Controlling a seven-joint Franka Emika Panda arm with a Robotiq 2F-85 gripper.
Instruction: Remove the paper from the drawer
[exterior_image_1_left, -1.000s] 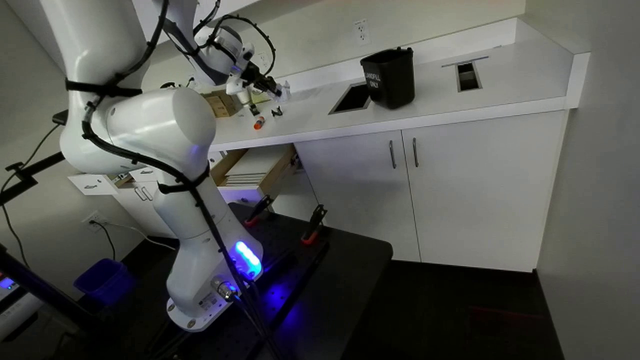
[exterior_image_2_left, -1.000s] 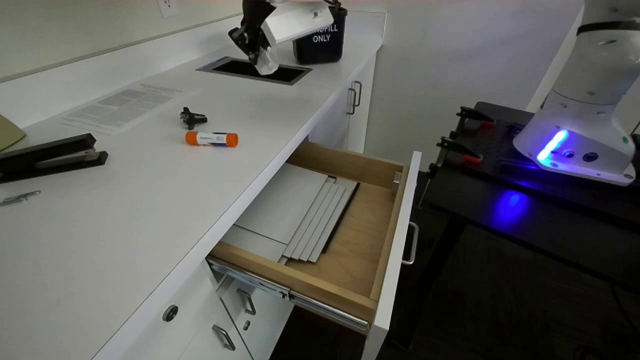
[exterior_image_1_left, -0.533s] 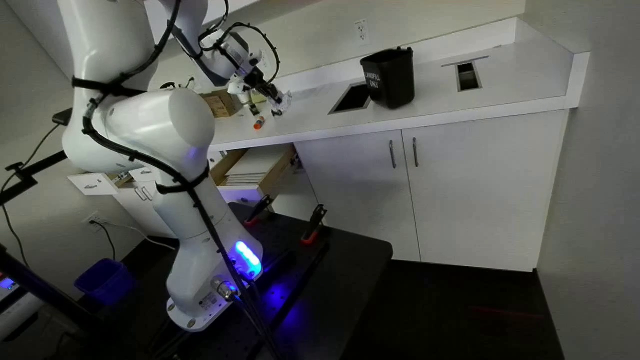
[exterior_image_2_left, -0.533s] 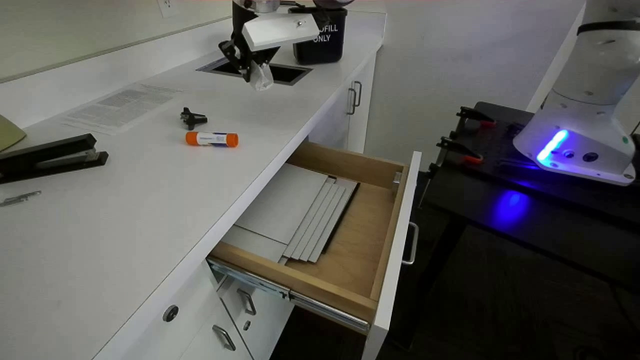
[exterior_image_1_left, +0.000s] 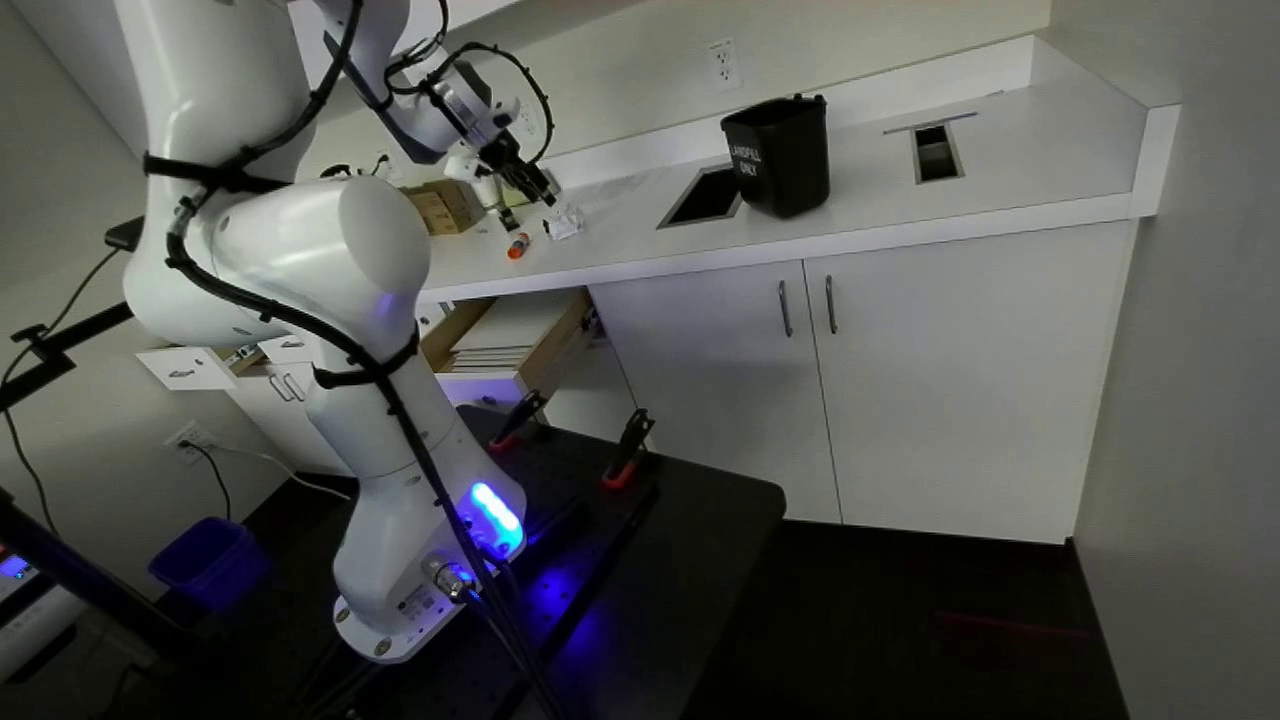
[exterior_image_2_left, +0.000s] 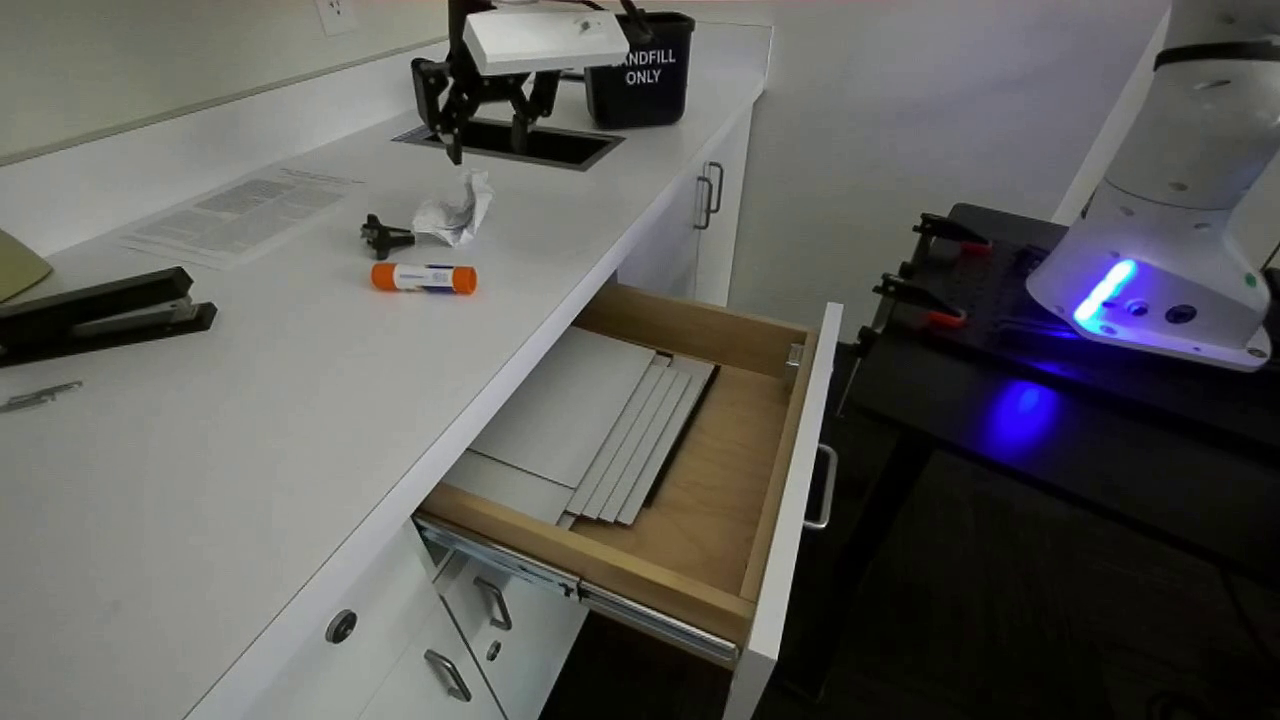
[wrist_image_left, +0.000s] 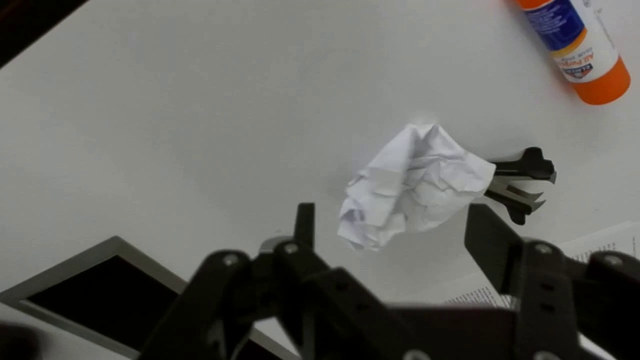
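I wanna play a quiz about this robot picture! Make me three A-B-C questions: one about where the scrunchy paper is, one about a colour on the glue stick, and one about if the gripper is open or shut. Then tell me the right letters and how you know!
1. Where is the crumpled paper?
A. Inside the drawer
B. Inside the black bin
C. On the counter

2. What colour are both ends of the glue stick?
A. Orange
B. Green
C. Purple

3. How is the gripper?
A. Shut on the crumpled paper
B. Open, holding nothing
C. Shut on the glue stick

Right letters:
1 is C: both exterior views show the crumpled paper lying on the white counter.
2 is A: in an exterior view, each end is orange.
3 is B: in the wrist view its jaws stand apart, and an exterior view shows the crumpled paper lying clear of it.
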